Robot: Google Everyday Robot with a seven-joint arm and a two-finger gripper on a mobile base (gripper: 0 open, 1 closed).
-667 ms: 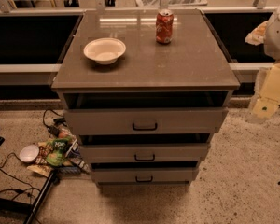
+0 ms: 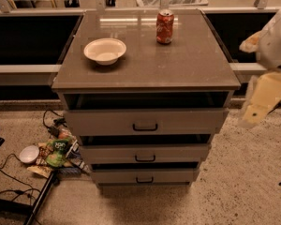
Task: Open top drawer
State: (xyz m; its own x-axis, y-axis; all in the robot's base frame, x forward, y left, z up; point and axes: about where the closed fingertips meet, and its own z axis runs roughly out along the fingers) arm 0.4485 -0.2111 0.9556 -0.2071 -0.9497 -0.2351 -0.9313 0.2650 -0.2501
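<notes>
The top drawer [image 2: 145,121] is the tallest grey front of the cabinet, with a small black loop handle [image 2: 145,126]. It stands pulled out a little, with a dark gap showing between its front and the cabinet top [image 2: 187,64]. My gripper [image 2: 258,106], a cream-coloured piece on the white arm [image 2: 277,41], hangs in the air at the right of the cabinet. It is higher than the top drawer, off to its right, and apart from it, holding nothing that I can see.
Two shorter drawers [image 2: 145,154] [image 2: 144,176] sit below, also slightly out. A white bowl [image 2: 105,50] and a red soda can [image 2: 165,27] stand on the cabinet top. Snack packets [image 2: 56,151], a small bowl [image 2: 28,153] and cables lie on the floor at the left.
My arm has shifted slightly down and to the left beside the cabinet. The drawers, bowl and can have not moved.
</notes>
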